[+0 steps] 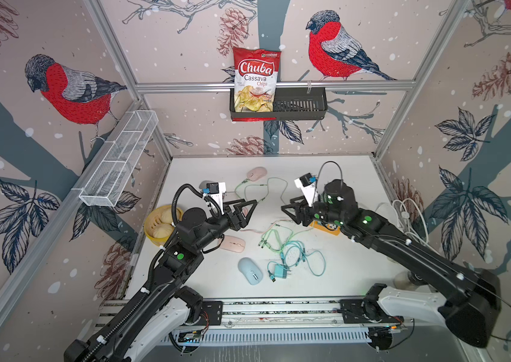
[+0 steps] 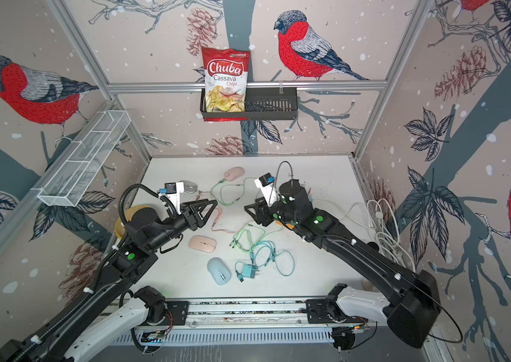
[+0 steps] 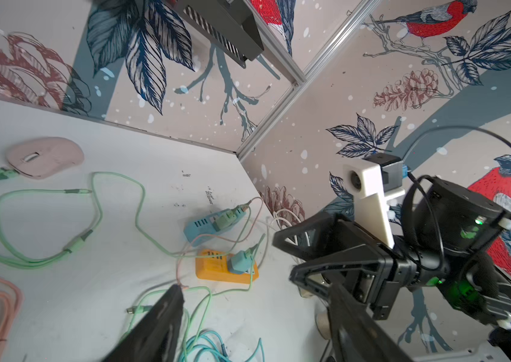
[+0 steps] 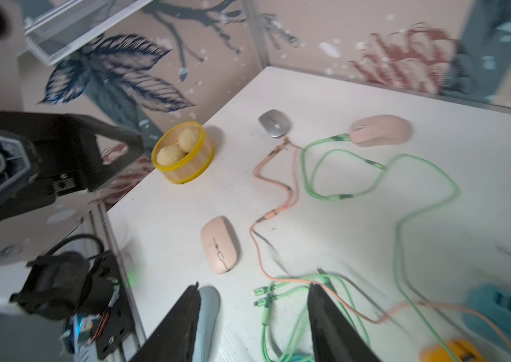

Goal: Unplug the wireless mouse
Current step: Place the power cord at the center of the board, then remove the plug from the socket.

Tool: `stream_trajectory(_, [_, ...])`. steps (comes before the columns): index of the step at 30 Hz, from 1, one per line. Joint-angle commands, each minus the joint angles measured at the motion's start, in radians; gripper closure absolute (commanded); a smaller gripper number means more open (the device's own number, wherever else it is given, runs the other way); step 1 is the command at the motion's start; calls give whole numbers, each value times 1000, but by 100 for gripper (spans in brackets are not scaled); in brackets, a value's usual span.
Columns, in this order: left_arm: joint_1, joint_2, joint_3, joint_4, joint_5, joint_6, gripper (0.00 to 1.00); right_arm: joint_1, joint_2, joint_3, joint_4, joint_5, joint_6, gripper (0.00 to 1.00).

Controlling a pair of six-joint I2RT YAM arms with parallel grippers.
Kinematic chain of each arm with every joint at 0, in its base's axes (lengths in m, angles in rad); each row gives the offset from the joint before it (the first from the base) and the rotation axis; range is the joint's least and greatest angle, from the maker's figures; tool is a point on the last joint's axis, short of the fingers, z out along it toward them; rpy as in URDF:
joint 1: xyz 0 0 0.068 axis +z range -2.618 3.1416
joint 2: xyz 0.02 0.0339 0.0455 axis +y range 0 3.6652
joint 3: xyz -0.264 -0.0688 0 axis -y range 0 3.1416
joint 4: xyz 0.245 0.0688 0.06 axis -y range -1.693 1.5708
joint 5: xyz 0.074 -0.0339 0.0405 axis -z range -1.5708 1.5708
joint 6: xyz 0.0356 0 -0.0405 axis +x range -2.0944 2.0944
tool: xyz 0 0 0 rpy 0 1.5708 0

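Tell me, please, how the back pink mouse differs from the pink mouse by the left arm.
The back pink mouse has a green cable plugged into it; the pink mouse by the left arm has none. The back one looks domed, the other flat and oblong. Both are pale pink.

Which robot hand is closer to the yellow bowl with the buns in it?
Left. The left gripper hangs a little past the yellow bowl, toward the table's middle. The right gripper is farther off, beside the orange charger.
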Motion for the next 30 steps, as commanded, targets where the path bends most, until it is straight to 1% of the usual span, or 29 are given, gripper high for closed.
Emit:
stream_trajectory(1, [0, 55, 12, 55, -8, 52, 27, -35, -131, -94, -94, 309, 163, 31])
stream_trajectory(2, [0, 83, 12, 78, 11, 48, 27, -56, -165, -123, -117, 340, 200, 27])
stream_trajectory(3, [0, 117, 10, 104, 34, 41, 27, -90, -191, -153, -138, 338, 234, 27])
stream_trajectory(4, [1, 145, 9, 133, 55, 33, 28, -128, -201, -178, -153, 310, 255, 28])
stream_trajectory(7, [1, 268, 26, 210, 141, 4, 29, -265, -188, -280, -120, 125, 305, 30])
stream_trajectory(9, [0, 383, 86, 195, 206, 7, 31, -361, -161, -351, -67, 11, 333, 36])
stream_trajectory(11, [-4, 479, 130, 182, 252, 8, 34, -436, -141, -402, -36, -42, 346, 41])
stream_trajectory(13, [-9, 567, 168, 159, 285, 23, 39, -480, -113, -429, -16, -58, 345, 41])
stream_trajectory(14, [-13, 615, 198, 130, 294, 39, 43, -491, -98, -433, -9, -55, 341, 40])
stream_trajectory(15, [-21, 663, 230, 100, 303, 60, 44, -494, -83, -436, 0, -47, 335, 38])
stream_trajectory(17, [-41, 760, 302, 34, 319, 104, 50, -497, -41, -429, 27, -53, 316, 38])
stream_trajectory(21, [-102, 914, 462, -96, 282, 194, 51, -492, 78, -362, 52, -55, 271, 38])
stream_trajectory(24, [-114, 981, 501, -90, 290, 192, 51, -480, 147, -316, 71, -26, 247, 36])
stream_trajectory(26, [-115, 1012, 511, -77, 302, 184, 51, -464, 191, -282, 73, -3, 223, 30])
stream_trajectory(27, [-115, 1032, 518, -77, 313, 182, 51, -452, 214, -260, 66, 17, 210, 29])
stream_trajectory(30, [-116, 1083, 541, -81, 335, 172, 52, -420, 281, -208, 49, 67, 172, 31])
